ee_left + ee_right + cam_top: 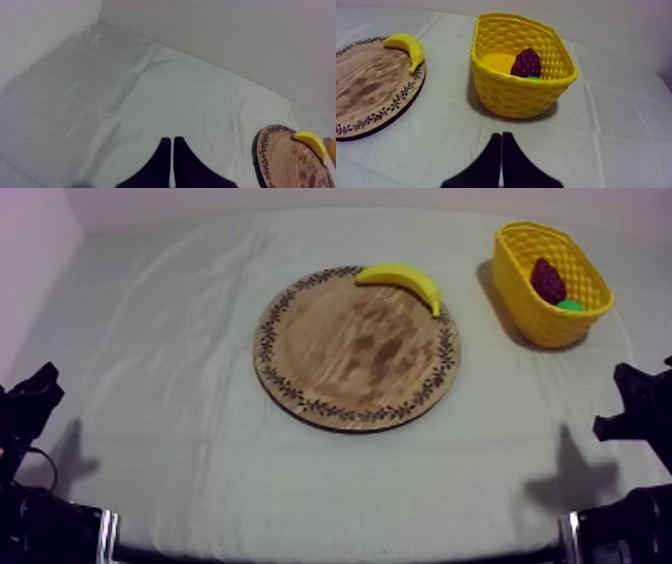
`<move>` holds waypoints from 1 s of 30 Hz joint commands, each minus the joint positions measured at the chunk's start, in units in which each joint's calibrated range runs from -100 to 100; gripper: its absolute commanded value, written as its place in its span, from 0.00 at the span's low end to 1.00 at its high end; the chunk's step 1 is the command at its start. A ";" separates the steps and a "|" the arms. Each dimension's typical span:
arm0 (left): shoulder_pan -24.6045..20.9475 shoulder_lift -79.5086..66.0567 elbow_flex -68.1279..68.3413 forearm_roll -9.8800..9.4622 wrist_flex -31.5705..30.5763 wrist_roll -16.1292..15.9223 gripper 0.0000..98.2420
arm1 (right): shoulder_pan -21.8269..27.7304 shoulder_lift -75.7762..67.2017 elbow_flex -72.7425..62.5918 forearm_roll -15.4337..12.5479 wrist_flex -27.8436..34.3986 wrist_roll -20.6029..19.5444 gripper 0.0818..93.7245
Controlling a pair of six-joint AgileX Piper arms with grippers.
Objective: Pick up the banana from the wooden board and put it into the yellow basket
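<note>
Banana (402, 280) at rim of wooden board (340, 363), near yellow basket (528, 310); left tool (172, 141) and right tool (501, 136) narrow, empty

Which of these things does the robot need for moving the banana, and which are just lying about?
For the job: banana, on the far edge of the wooden board; yellow basket.
Just lying about: grapes and a green fruit, both in the basket.
</note>
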 commanded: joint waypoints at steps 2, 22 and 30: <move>0.00 0.00 0.00 0.01 -0.04 0.05 0.00 | 0.54 -0.03 -0.79 -0.27 4.24 -2.65 0.01; 0.00 0.00 0.00 0.01 -0.04 0.05 0.00 | 0.73 0.22 -2.51 -2.28 7.25 1.88 0.01; 0.00 0.00 0.00 0.01 -0.04 0.05 0.00 | 0.06 8.93 -9.63 -5.81 8.11 7.21 0.01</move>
